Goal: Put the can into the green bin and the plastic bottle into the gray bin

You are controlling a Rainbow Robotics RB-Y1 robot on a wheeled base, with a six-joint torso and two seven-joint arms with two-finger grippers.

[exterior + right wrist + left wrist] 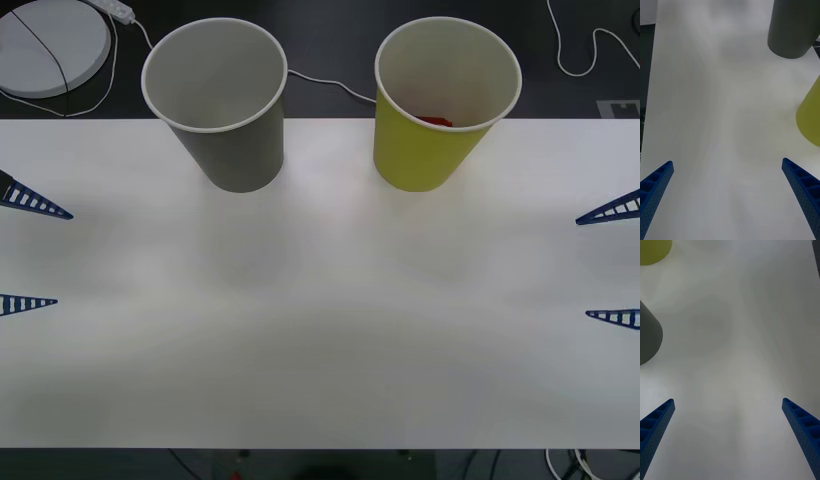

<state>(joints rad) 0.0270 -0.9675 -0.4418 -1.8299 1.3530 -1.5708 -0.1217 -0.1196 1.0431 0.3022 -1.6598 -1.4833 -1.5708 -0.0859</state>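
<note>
a bit of the small red and orange can down inside the big yellow-green paper-cup bin, standing upright at the back of the wide white table, on the right side. just beside it, apart and not touching, the big gray paper-cup bin with a white rim, also upright, on the left side. out at the table's left edge the left gripper with blue ribbed fingers spread wide and holding nothing, and at the right edge the right gripper spread wide the same way, both well apart from the bins.
</note>
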